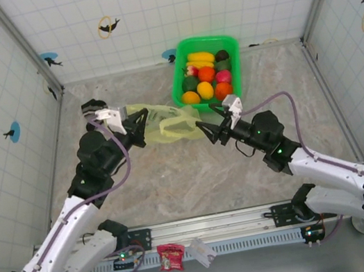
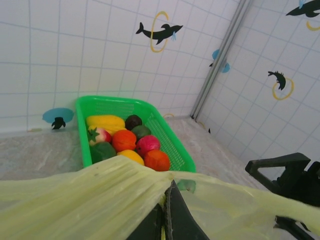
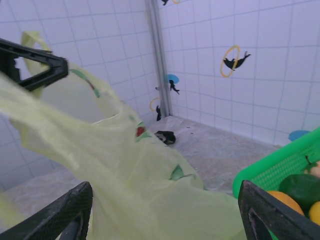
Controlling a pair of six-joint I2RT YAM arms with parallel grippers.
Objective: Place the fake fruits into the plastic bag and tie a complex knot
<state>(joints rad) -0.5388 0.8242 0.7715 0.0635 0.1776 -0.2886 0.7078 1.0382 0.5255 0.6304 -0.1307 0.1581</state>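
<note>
Film as thin as that of the bag [image 1: 165,121] is judged light, limp and slippery. It is expected to crumple and slide rather than keep a shape, and to tear if snagged. The bag is lifted at its left side and draped between the two arms, just beside the tub [image 1: 177,84].

The left gripper [image 1: 142,120] is seen closed, with a fold of the bag's edge pinched between its fingers [image 2: 172,215]. The right gripper [image 1: 205,130] is spread wide, with film lying ahead of its fingers [image 3: 70,212] and nothing clamped. A hold on the bunched rim or on a handle loop is advised, since a single layer would likely slip out.

The fruits [image 1: 205,75] are piled in the tub, and none is seen in the bag. They are judged hard, smooth and light, likely to roll, and best taken across the middle.
</note>
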